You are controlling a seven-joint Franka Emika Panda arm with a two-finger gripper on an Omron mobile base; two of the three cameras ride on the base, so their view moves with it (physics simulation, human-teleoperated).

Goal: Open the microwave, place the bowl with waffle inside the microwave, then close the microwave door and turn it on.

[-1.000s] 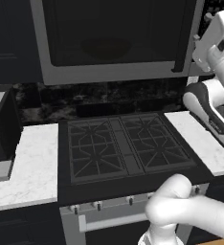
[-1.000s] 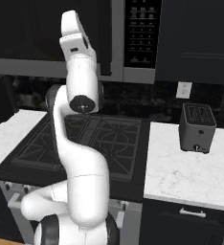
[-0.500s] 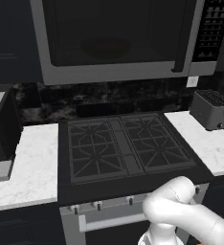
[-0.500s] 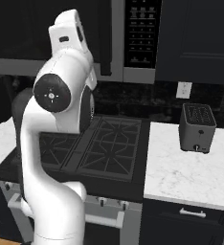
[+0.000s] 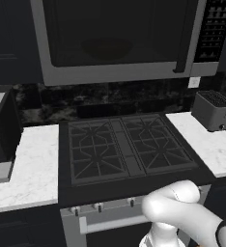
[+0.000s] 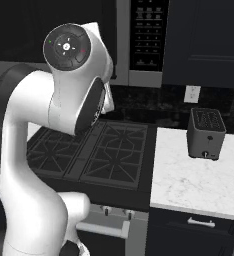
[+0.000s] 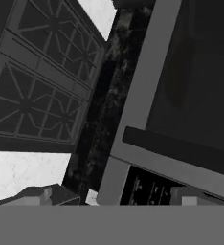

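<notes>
With gripper (image 7: 116,198) jaws wide apart and empty, facing the shut microwave (image 5: 120,43) above the stove (image 5: 127,147), square up to the keypad beside the black door handle (image 5: 182,46), then press the start button.

Microwave (image 5: 120,41) keypad (image 5: 212,30) markings too small; no legible text.

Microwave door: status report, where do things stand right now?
Gripper open, empty. Microwave door shut, bowl already inside. Toaster on the right counter, off the path.
</notes>
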